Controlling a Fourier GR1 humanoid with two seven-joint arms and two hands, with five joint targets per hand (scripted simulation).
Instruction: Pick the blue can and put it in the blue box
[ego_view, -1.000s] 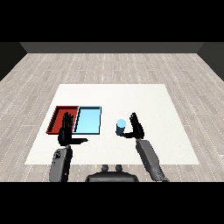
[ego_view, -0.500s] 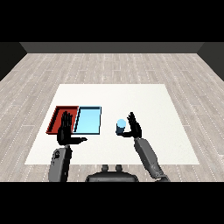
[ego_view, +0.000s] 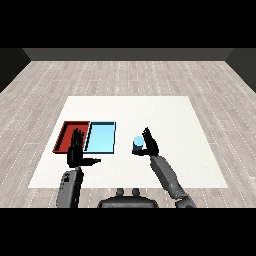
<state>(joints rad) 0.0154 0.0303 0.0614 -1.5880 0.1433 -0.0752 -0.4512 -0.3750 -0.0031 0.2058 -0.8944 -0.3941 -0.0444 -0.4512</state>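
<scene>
Stood upright on the white table (ego_view: 165, 115), the small light-blue cylindrical can (ego_view: 138, 144), just right of the shallow light blue tray (ego_view: 101, 137) and outside it. Pressed close against the can's right side, the black right hand (ego_view: 150, 143); fingers partly bent toward it, whether closed round it impossible to tell. Lay side by side and touching, the flat red tray (ego_view: 68, 134) and the blue one. Raised at the red tray's near edge, the black left hand (ego_view: 77, 150), fingers straight, thumb out, grasping nothing.

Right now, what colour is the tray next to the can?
Light blue; the tray lies just left of the can, best seen in the head view.
</scene>
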